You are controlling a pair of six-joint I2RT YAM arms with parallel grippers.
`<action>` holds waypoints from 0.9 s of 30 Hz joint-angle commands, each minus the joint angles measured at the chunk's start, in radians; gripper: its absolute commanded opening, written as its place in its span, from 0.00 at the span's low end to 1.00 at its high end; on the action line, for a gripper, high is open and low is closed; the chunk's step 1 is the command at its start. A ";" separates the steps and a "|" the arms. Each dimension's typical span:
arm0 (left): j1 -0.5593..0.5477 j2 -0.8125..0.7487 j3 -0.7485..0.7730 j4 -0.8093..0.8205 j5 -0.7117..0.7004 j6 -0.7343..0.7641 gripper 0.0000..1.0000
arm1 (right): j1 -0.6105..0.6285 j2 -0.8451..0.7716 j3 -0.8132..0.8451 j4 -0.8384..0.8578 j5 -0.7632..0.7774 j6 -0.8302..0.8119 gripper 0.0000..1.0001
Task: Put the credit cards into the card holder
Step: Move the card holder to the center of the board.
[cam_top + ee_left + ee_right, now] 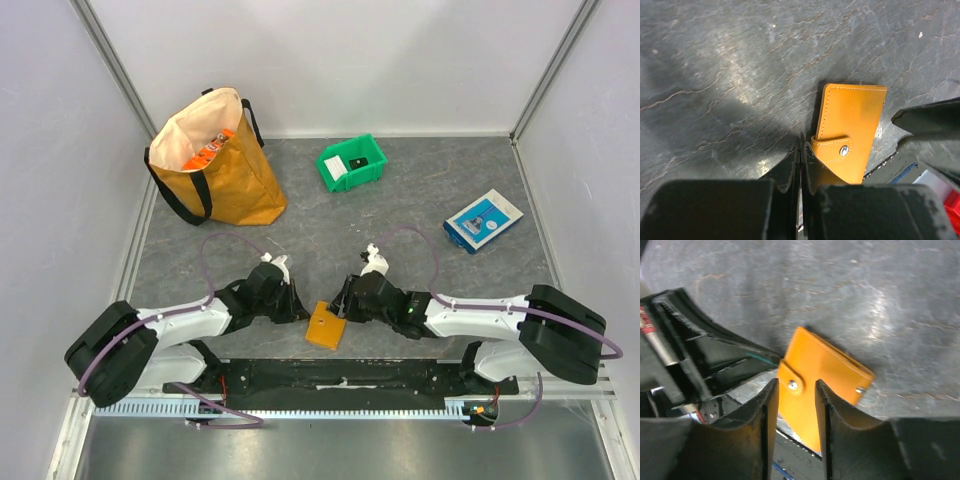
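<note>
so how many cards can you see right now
2, both in the green bin: a white card on the left and a black card beside it. More may be hidden under them or in the bag.

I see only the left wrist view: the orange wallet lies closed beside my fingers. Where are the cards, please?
Observer: In the top view, a white card and a black card seem to lie in the green bin, beyond the card holder.
Operator: Are the right fingers open?
Observer: Yes; in the right wrist view they stand open, the holder's snap tab just ahead of their gap.
Operator: Anything else around?
Observer: A yellow tote bag at the far left, a blue-and-white box at the right.
</note>
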 commanded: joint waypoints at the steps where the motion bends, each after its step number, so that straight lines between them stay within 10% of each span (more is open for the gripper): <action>1: -0.011 0.046 0.055 0.056 0.020 -0.018 0.02 | -0.004 -0.028 0.085 -0.020 -0.008 -0.082 0.59; 7: -0.011 -0.040 0.038 -0.010 -0.047 -0.049 0.23 | -0.005 -0.138 -0.028 -0.161 0.083 0.017 0.67; 10: -0.012 -0.103 0.018 -0.016 -0.059 -0.041 0.43 | -0.005 -0.164 -0.093 -0.129 0.060 0.045 0.67; 17: -0.035 -0.112 -0.029 0.105 0.037 -0.037 0.53 | -0.005 -0.031 -0.159 0.151 -0.066 0.096 0.66; 27: -0.101 0.067 -0.051 0.234 0.048 -0.080 0.02 | -0.005 0.141 -0.141 0.357 -0.136 0.107 0.46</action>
